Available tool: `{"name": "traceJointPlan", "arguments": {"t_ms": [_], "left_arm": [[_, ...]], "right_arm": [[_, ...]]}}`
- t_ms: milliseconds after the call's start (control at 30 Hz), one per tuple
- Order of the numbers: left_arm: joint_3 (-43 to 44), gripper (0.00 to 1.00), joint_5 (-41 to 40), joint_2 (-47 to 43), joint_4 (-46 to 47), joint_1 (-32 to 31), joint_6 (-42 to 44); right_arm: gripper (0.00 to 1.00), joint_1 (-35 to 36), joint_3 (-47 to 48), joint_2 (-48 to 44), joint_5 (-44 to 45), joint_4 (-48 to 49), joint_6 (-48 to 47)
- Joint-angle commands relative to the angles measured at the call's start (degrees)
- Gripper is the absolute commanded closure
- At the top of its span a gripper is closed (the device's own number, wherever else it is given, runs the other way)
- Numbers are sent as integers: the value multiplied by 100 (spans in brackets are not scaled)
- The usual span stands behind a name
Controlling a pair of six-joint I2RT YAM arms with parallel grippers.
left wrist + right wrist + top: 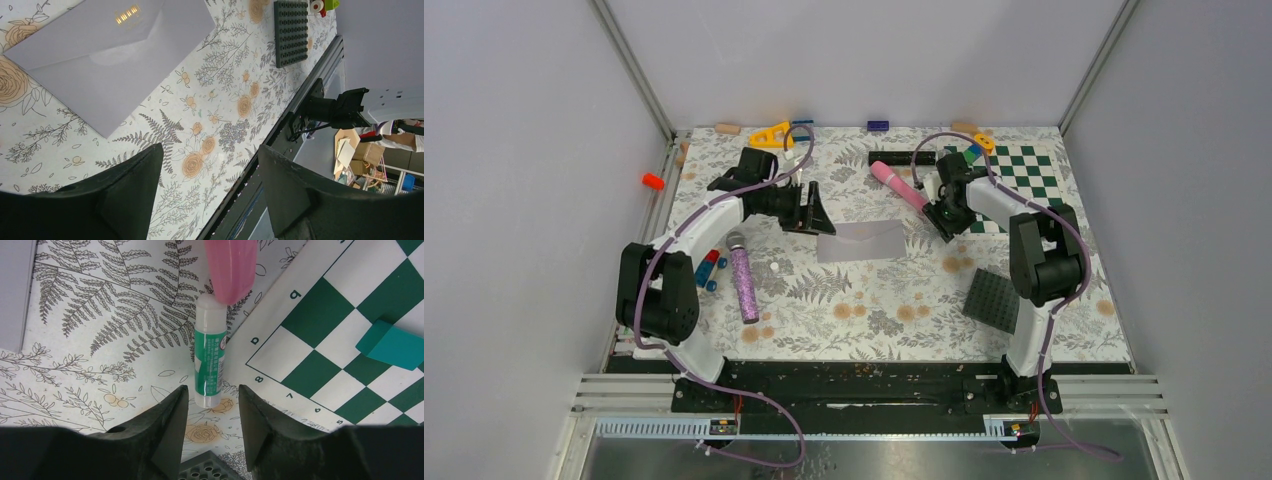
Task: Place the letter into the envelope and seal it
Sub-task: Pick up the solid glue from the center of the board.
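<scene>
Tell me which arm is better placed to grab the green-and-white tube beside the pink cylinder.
Right. The right gripper, closing, hovers directly over the green-and-white tube, whose near end lies between the jaws in the wrist view. The left gripper, open, is over by the envelope, away from the tube.

I am looking down on a worktop (874, 300) covered in a flower-and-fern print. The grey envelope (862, 240) is lying flat near its middle, flap side up. Behind it to the right a pink cylinder (898, 185) is lying at a slant. A green-and-white glue stick (210, 357) is resting at its end, just beside the edge of the checkerboard (1024, 180). A dark studded plate (992, 298) is sitting near the right front, and a purple glitter stick (742, 280) is lying at the left.
</scene>
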Motion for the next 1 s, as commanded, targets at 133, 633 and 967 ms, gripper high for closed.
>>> {"name": "traceJointPlan", "arguments": {"t_ms": [133,633,967], "left_arm": [[-25,30,221,-329,241,88,4],[26,29,232,-462,160,184,22],[6,29,274,-545,169,233,4]], "right_arm": [[52,125,552,237,109,-387,-133],[51,249,1256,680,-45,-1226,316],[53,249,1429,792,-26,-1476,670]]}}
